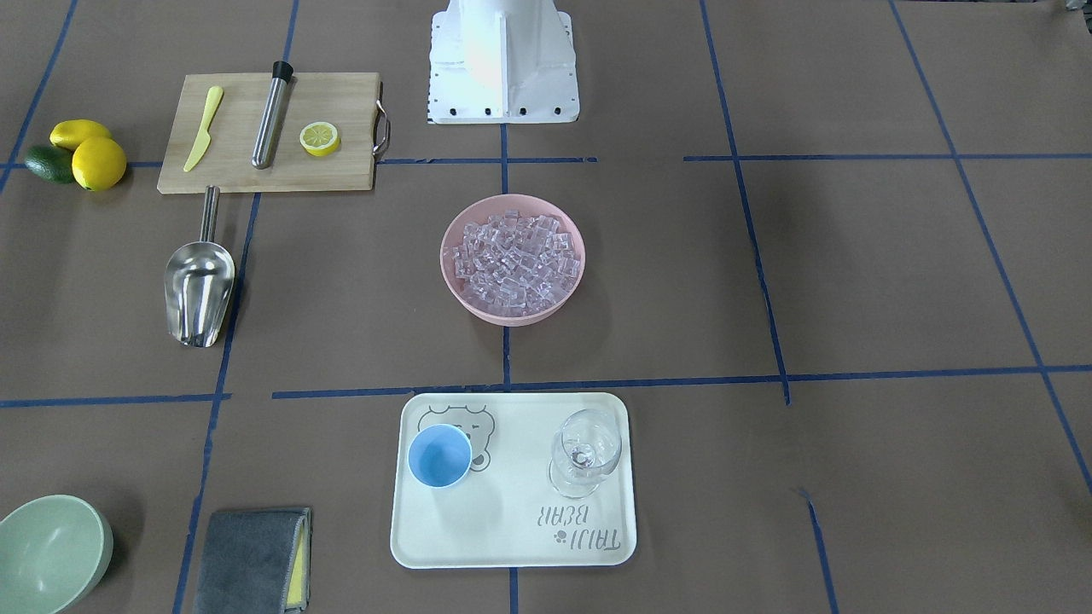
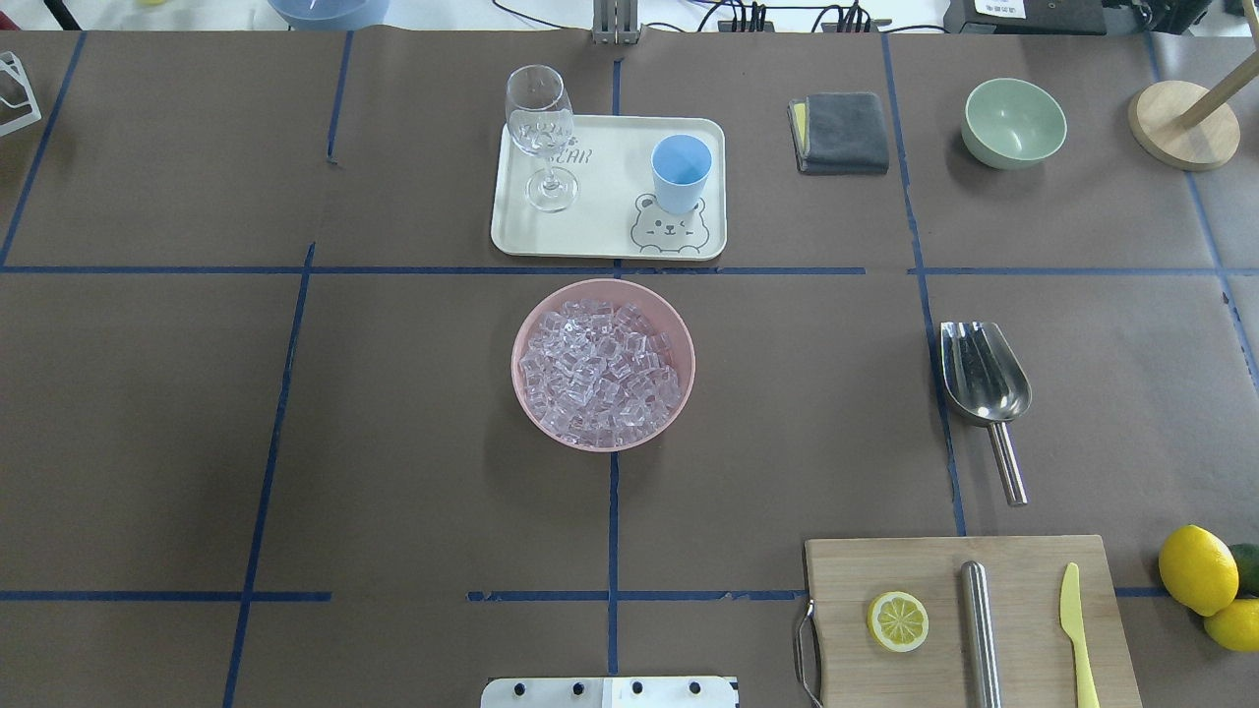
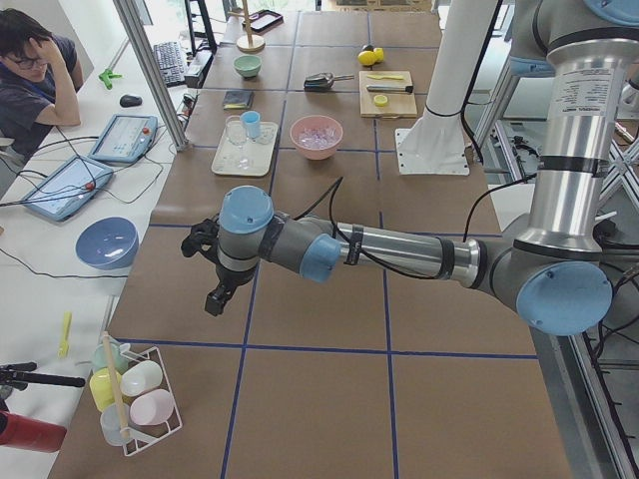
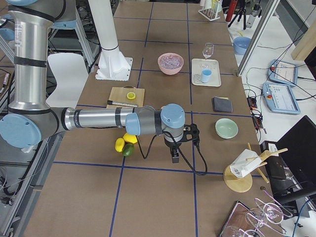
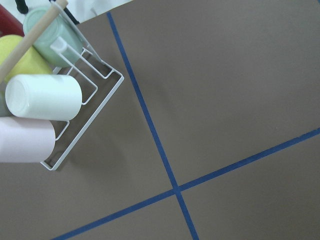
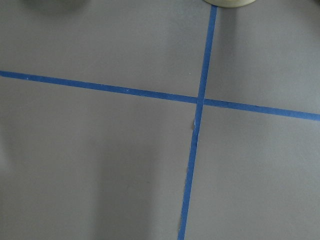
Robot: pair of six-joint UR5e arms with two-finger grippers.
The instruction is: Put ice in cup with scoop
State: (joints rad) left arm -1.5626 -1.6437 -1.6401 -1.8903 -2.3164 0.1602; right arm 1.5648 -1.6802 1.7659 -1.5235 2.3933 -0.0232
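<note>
The ice point(image 2: 602, 369) fills a pink bowl point(image 2: 526, 324) at the table's middle; it also shows in the front view point(image 1: 512, 260). The light-blue cup point(image 2: 681, 172) stands upright on a cream tray point(image 2: 600, 231), also in the front view point(image 1: 439, 456). The steel scoop point(image 2: 984, 374) lies flat on the table on my right side, its handle toward me, also in the front view point(image 1: 199, 286). My left gripper point(image 3: 218, 297) and right gripper point(image 4: 175, 155) hang far off at the table's ends, seen only in the side views; I cannot tell whether they are open.
A stemmed glass point(image 2: 541, 128) shares the tray. A cutting board point(image 2: 944, 590) holds a lemon slice, a steel cylinder and a yellow knife. A grey cloth point(image 2: 841, 133), a green bowl point(image 2: 1013, 123) and lemons point(image 2: 1195, 570) lie right. A wire cup rack point(image 5: 75, 100) sits below my left wrist.
</note>
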